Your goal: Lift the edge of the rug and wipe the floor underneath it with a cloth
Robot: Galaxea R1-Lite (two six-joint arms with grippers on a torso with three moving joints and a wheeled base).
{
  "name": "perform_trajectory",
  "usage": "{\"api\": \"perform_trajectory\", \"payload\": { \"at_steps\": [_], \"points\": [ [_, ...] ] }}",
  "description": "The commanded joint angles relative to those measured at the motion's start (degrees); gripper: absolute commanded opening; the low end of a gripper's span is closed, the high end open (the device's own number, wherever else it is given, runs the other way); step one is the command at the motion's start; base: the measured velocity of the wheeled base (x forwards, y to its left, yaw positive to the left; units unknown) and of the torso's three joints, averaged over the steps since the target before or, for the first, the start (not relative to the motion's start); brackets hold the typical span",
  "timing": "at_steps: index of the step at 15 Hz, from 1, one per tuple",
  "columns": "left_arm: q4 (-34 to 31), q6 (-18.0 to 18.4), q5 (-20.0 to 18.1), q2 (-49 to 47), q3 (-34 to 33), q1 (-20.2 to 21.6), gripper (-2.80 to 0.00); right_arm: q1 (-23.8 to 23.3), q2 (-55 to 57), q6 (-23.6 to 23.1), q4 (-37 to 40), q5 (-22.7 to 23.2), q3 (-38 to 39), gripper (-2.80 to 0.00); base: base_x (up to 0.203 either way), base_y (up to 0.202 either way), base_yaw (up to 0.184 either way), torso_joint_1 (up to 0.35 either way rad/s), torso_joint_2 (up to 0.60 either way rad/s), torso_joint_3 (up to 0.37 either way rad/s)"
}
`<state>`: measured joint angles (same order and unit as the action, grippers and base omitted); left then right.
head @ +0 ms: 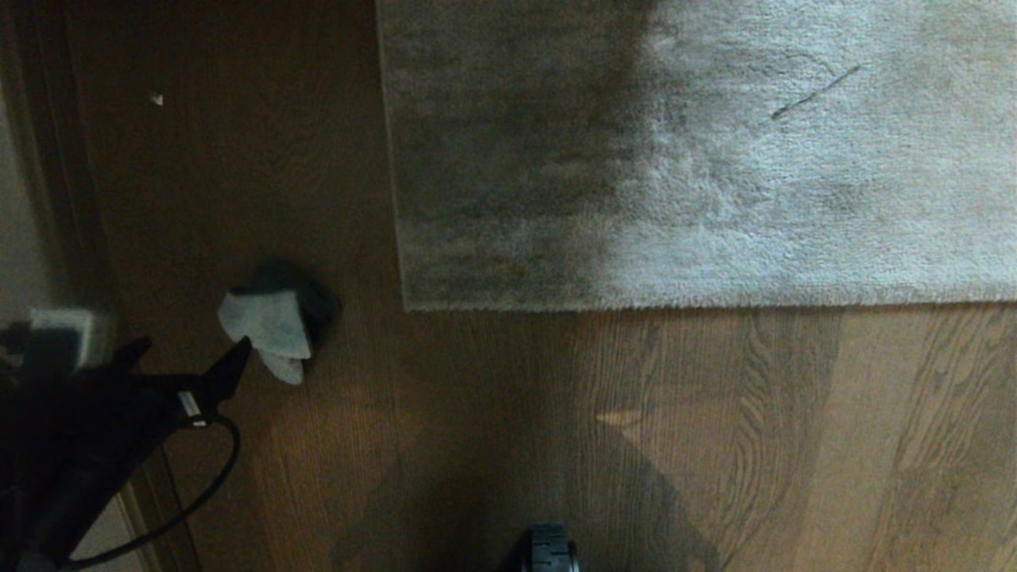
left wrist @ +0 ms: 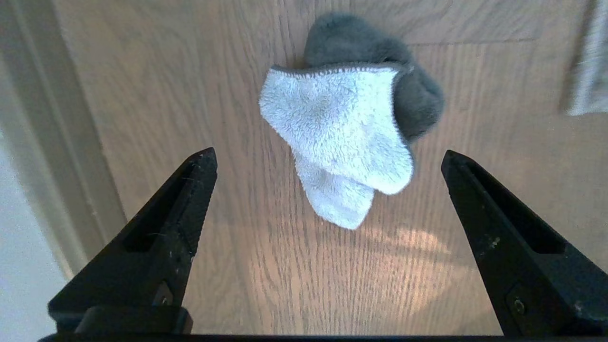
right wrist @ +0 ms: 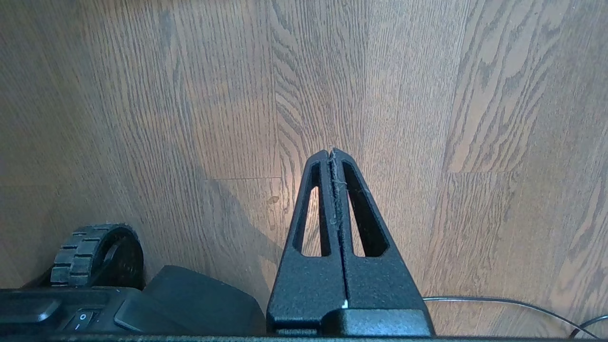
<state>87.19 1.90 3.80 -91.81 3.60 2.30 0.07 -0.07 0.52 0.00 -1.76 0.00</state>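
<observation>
The cloth (head: 274, 322), a crumpled rag with a pale blue face and a dark grey side, lies on the brown wood-grain floor (head: 477, 437), left of the rug's corner. My left gripper (head: 195, 349) hangs just short of it, open wide. In the left wrist view the cloth (left wrist: 337, 133) lies just ahead of the gripper (left wrist: 328, 154), with nothing between the fingers. The grey plush rug (head: 699, 159) lies flat, its edge (head: 715, 304) straight along the floor. My right gripper (right wrist: 331, 152) is shut on nothing, parked low over bare floor (right wrist: 427, 95) and out of the head view.
A wall and baseboard (head: 48, 199) run along the left side, close to my left arm. A black cable (head: 214, 477) loops under that arm. My base's wheel (right wrist: 95, 254) and a thin cable (right wrist: 498, 301) sit by the right gripper.
</observation>
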Motion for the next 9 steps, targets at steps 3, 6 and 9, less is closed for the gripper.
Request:
{"api": "perform_trajectory", "payload": {
  "at_steps": [3, 6, 9],
  "points": [
    [2.8, 0.1, 0.1, 8.2, -3.6, 0.1, 0.00, 0.0, 0.1, 0.0, 0.0, 0.0, 0.0, -2.80, 0.000, 0.000, 0.000, 0.000, 0.00, 0.000],
    [2.8, 0.0, 0.3, 10.8, -3.6, 0.2, 0.00, 0.0, 0.1, 0.0, 0.0, 0.0, 0.0, -2.80, 0.000, 0.000, 0.000, 0.000, 0.00, 0.000],
    [2.0, 0.2, 0.2, 13.6, -3.6, 0.1, -2.80, 0.0, 0.1, 0.0, 0.0, 0.0, 0.0, -2.80, 0.000, 0.000, 0.000, 0.000, 0.00, 0.000]
  ]
}}
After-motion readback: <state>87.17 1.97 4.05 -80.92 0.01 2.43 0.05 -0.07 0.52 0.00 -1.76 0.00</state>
